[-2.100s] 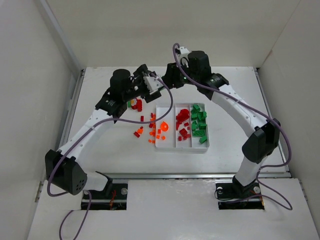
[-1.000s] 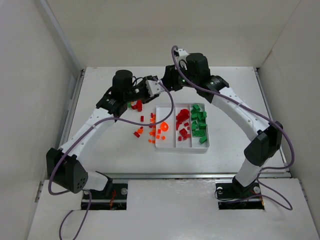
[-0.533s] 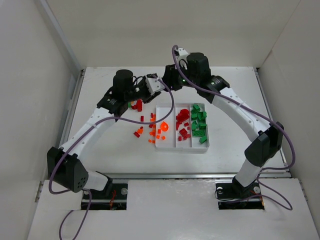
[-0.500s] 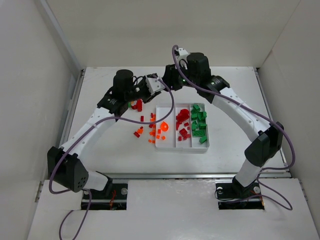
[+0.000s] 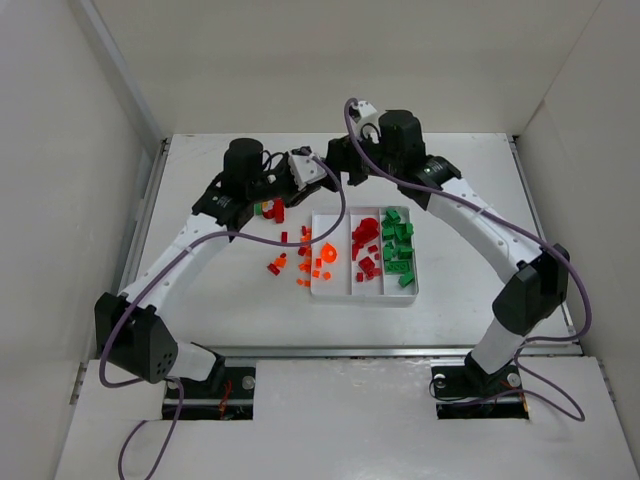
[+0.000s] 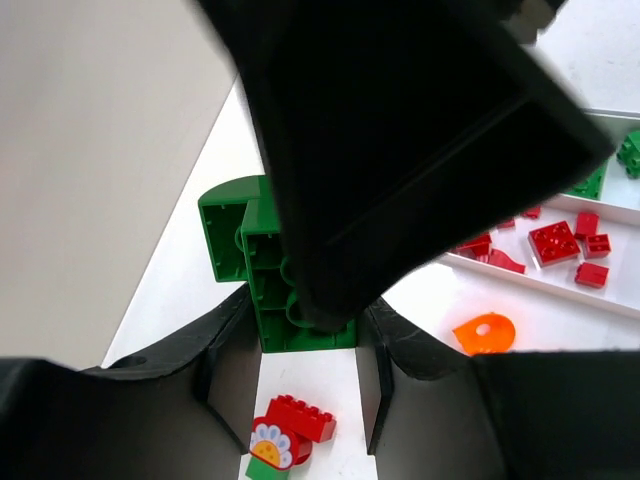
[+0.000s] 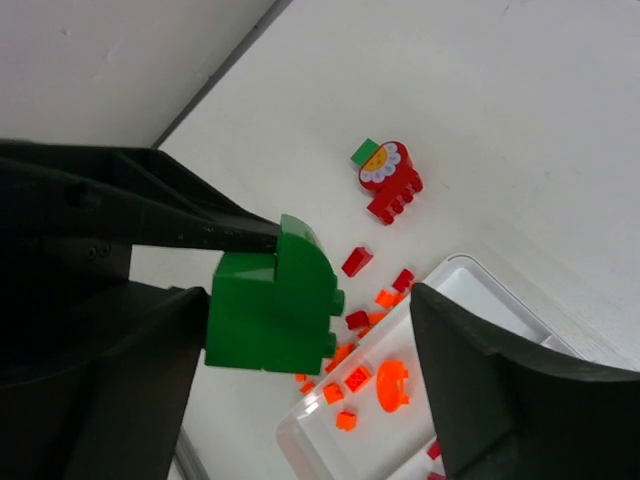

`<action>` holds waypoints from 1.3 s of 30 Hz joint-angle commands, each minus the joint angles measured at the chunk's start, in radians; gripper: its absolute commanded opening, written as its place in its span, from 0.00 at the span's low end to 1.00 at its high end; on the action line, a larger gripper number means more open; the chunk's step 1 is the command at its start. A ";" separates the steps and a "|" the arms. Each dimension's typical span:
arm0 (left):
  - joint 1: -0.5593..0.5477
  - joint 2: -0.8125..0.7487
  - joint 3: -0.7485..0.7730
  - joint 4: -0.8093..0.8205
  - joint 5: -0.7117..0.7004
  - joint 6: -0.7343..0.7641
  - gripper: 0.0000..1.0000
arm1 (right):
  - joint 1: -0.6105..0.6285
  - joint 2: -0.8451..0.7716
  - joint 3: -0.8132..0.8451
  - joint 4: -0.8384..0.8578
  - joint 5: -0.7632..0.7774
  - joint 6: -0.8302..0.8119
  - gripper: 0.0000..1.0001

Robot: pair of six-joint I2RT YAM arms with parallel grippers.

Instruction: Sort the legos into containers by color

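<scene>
While both arms meet above the table's far side: a green brick (image 6: 290,290) hangs in the air between them, clear of the table and short of the tray (image 5: 365,294).
Left gripper (image 6: 300,315): clamped on the green brick, one finger on each flank; a rounded green piece joined to it juts out past one finger.
Right gripper (image 7: 310,300): jaws spread wide and straddling the same brick, which sits close against one finger with a clear gap to the other; it grips nothing.
Brick's long axis: seen from the left wrist, it runs along the left fingers, out from the palm.
Way to go: the green compartment (image 5: 414,270) is the tray's rightmost strip, to the right of both grippers and nearer the bases, beyond the orange and red strips.
Nearer arm: the green compartment lies on the right arm's side, yet the left one has the brick; it would likely have to reach across the tray once the right backs off.
Arm pose: both arms stretched forward and bent inward, wrists close together just beyond the tray's far-left corner.
On the table: loose legos (image 5: 300,262), red and orange, lie left of the tray.
</scene>
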 commanded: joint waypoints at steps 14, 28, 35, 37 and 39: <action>0.068 0.008 0.052 -0.176 0.145 0.170 0.00 | -0.076 -0.267 -0.289 0.155 -0.085 -0.707 1.00; 0.059 0.028 0.147 -0.449 0.340 0.536 0.00 | -0.001 -0.285 -0.348 0.186 -0.337 -1.122 0.96; 0.059 0.047 0.176 -0.481 0.369 0.577 0.00 | 0.038 -0.276 -0.329 0.186 -0.389 -1.170 0.97; 0.059 0.047 0.187 -0.481 0.382 0.577 0.00 | 0.038 -0.265 -0.329 0.186 -0.380 -1.170 0.97; 0.059 0.056 0.187 -0.491 0.391 0.577 0.00 | 0.047 -0.235 -0.311 0.186 -0.380 -1.170 0.97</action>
